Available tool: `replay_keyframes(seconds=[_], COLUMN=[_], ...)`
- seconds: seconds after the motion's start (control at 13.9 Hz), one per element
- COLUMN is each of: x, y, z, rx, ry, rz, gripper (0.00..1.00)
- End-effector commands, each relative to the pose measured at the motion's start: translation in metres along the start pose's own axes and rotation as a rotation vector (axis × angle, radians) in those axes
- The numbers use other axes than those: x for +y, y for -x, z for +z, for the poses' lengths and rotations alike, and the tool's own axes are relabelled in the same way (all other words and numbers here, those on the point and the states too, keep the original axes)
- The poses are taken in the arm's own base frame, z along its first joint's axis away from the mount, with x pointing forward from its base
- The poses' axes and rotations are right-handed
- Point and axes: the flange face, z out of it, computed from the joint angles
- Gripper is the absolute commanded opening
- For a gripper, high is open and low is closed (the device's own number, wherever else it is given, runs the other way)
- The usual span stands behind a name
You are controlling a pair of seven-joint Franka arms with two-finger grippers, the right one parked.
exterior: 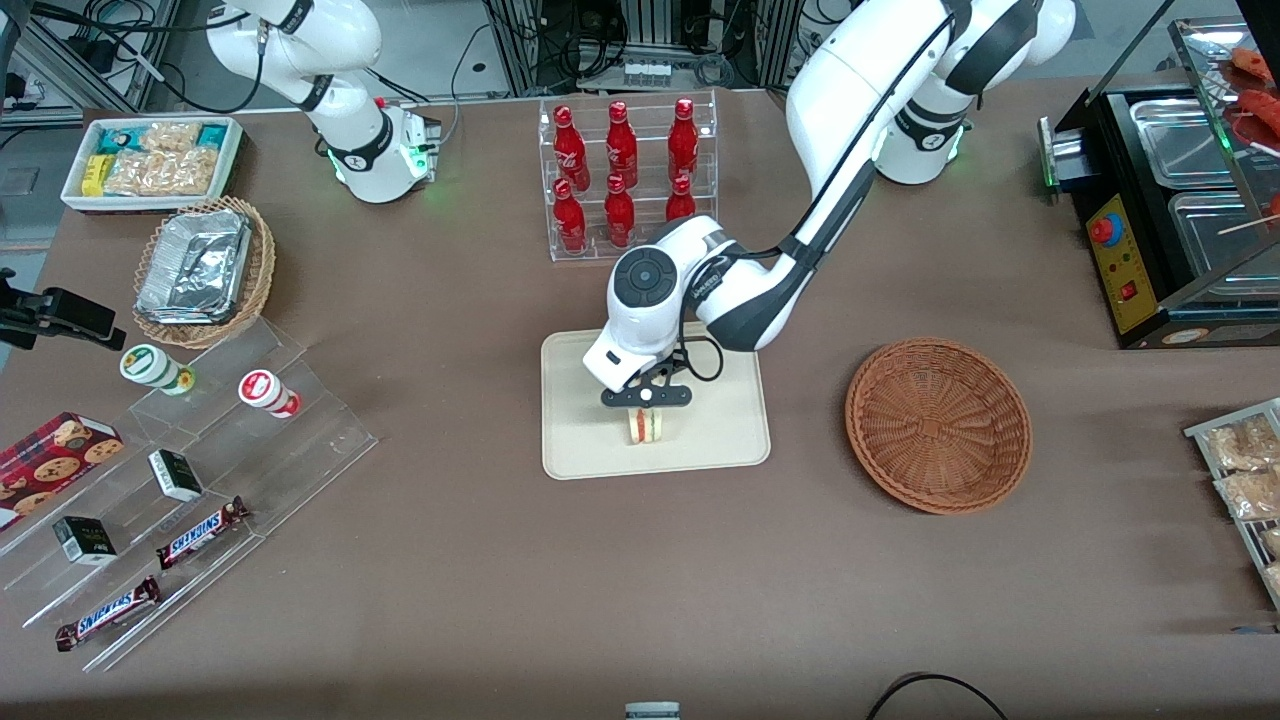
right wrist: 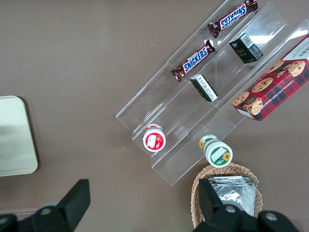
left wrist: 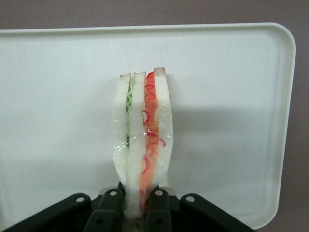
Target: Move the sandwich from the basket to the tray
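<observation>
The sandwich [exterior: 647, 426] is a clear-wrapped wedge of pale bread with a green layer and a red layer. It stands on edge, clamped between the fingers of the end effector [exterior: 647, 410], over the part of the tray [exterior: 720, 440] nearer the front camera. The tray is flat, cream-beige and rectangular, with rounded corners and a low rim. The basket [exterior: 938, 424], round, shallow, reddish-brown wicker, lies beside the tray toward the working arm's end of the surface.
</observation>
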Motion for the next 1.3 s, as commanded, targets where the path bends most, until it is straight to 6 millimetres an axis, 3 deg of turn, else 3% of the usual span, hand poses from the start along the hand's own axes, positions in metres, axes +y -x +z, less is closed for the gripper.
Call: replay_keyframes(seconds=[0.0, 0.07, 0.14, 0.22, 0.5, 0.65, 0.79, 0.86, 0.94, 1.08, 1.23], x=[0.010, 0.009, 0.009, 0.008, 0.007, 0.005, 0.002, -0.007, -0.030, -0.066, -0.118], y=[0.003, 0.004, 0.003, 0.003, 0.001, -0.001, -0.002, -0.002, -0.015, -0.023, -0.040], z=[0.010, 0.013, 0.016, 0.018, 0.005, -0.021, -0.064, -0.091, -0.122, -0.176, -0.225], rx=[0.017, 0.021, 0.024, 0.034, 0.052, 0.060, 0.087, 0.086, 0.090, 0.094, 0.071], ry=[-0.015, -0.024, -0.029, -0.041, -0.049, -0.047, -0.029, -0.051, -0.066, -0.094, -0.102], rz=[0.004, 0.001, -0.005, 0.015, 0.013, 0.001, -0.012, -0.024, -0.060, -0.115, -0.173], gripper=[0.00, 0.02, 0.41, 0.99, 1.00, 1.00, 1.00, 1.00, 1.00, 1.00, 1.00])
